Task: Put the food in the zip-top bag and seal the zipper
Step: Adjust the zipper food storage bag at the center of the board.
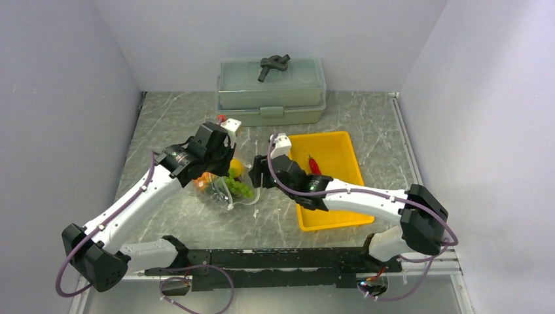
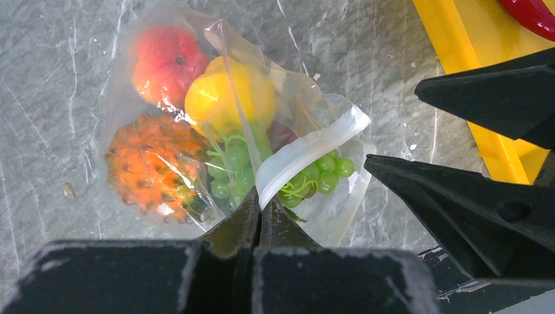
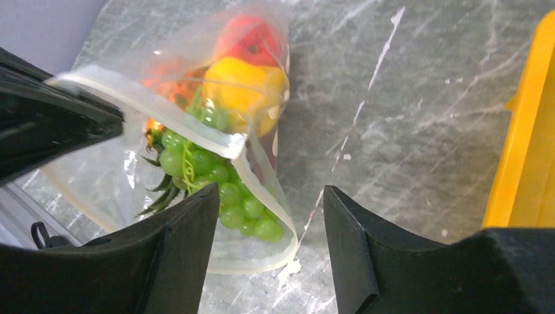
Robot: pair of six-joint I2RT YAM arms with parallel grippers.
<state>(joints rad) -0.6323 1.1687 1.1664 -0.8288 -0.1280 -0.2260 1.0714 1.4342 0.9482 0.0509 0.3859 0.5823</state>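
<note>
The clear zip-top bag (image 1: 229, 186) lies on the table between the arms. It holds the orange pineapple (image 2: 154, 167), pink-orange peach (image 2: 163, 62), yellow lemon (image 2: 229, 95) and green grapes (image 2: 314, 173). My left gripper (image 2: 260, 204) is shut on the whitish zipper strip (image 2: 307, 147) at the bag's mouth, which stands open. My right gripper (image 3: 269, 209) is open, its jaws either side of the mouth's lower edge (image 3: 281, 212), with the grapes (image 3: 239, 199) just inside. The red chili (image 1: 313, 164) lies in the yellow tray (image 1: 343, 186). The eggplant is not clearly visible.
A grey-green lidded box (image 1: 271, 90) with a dark object on top stands at the back. The yellow tray lies right of the bag, under my right arm. Grey walls close in both sides.
</note>
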